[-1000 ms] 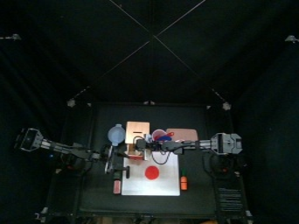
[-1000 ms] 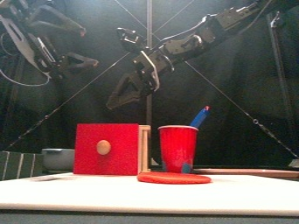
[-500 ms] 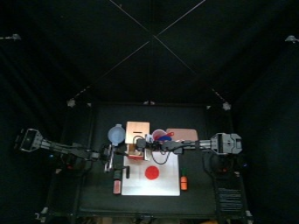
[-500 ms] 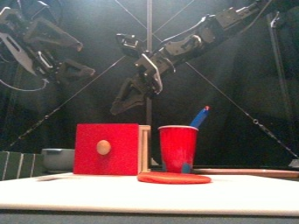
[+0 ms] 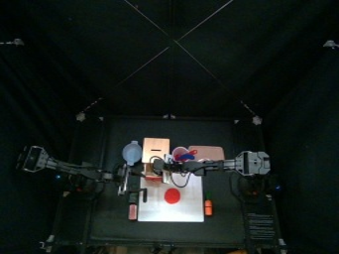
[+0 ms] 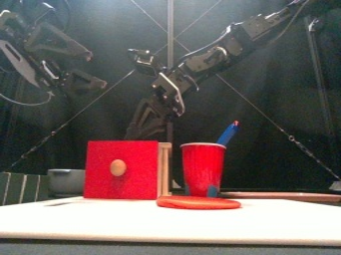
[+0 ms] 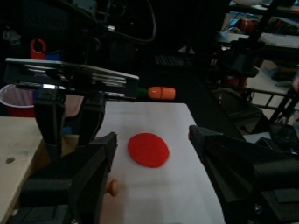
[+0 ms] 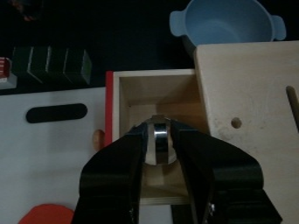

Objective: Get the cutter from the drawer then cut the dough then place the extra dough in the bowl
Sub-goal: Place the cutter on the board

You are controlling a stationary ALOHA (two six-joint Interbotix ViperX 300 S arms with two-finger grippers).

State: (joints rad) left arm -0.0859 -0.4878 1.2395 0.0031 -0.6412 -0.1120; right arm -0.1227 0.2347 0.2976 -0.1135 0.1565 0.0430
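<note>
Right wrist view: right end effector (image 8: 160,147) apparently clasps cutter (image 8: 160,134) above drawer (image 8: 146,94), bowl (image 8: 230,22) nearby.

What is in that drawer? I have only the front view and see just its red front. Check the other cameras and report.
Observer: The right wrist view looks down into the pulled-out drawer. The round metal cutter shows there, directly at the right gripper. I cannot tell whether it is gripped.
Operator: Now give me the dough's state.
Observer: In the top view the dough is a whole red disc, uncut, lying on the white board.
Operator: Check inside the bowl.
Observer: In the right wrist view, the part of the bowl that shows has nothing in it.
</note>
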